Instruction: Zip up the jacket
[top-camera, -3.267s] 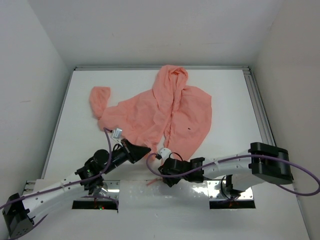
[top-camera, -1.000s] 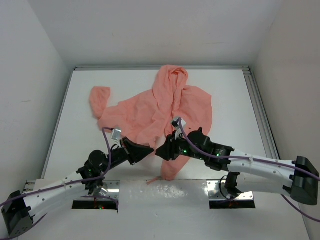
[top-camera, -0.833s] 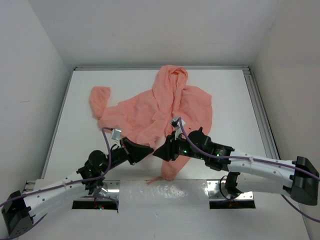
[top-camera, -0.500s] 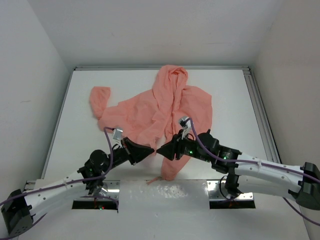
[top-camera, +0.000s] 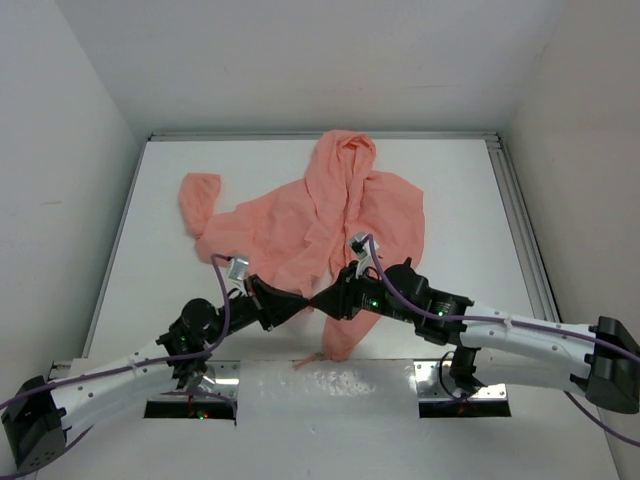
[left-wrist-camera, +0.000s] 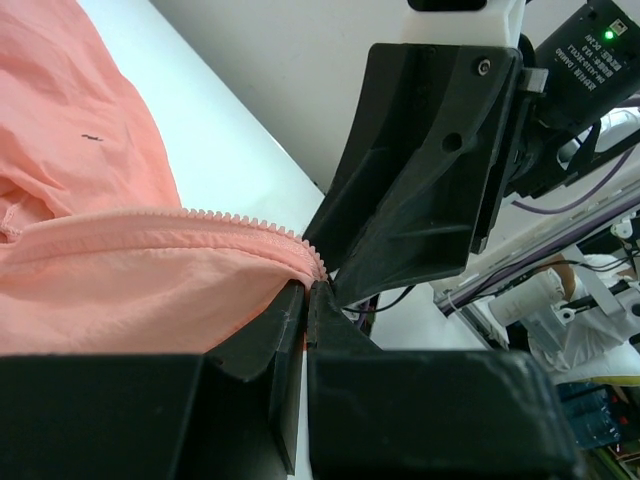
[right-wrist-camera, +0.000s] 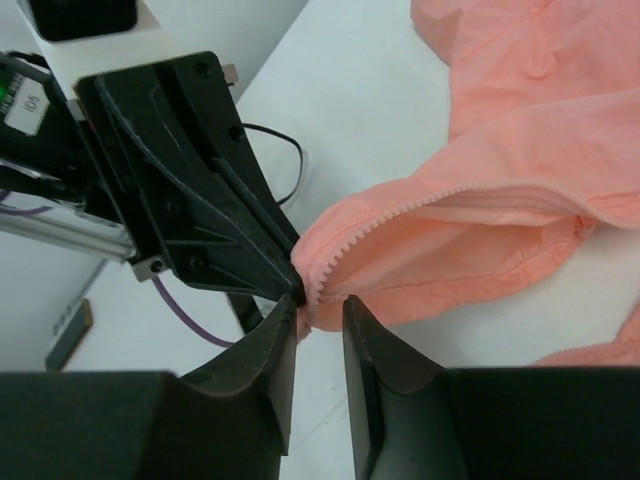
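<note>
From above, one jacket (top-camera: 330, 215) lay mid-table (top-camera: 180, 290), its hem end held up between two grippers, the left gripper (top-camera: 300, 301) and the right gripper (top-camera: 322, 302), tips almost touching.

Left wrist: the left fingers were clamped on the zipper end; one tooth row (left-wrist-camera: 240, 218) showed.

Right wrist: the right fingers stood slightly apart around that edge. I judged they should close beside the teeth and keep the edge taut.

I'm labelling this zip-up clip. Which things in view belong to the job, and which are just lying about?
Job: jacket; its zip teeth; left claw, shut on the hem; right claw, open round the zip end.
Lying about: small dark flat item; white roll in the background.
</note>
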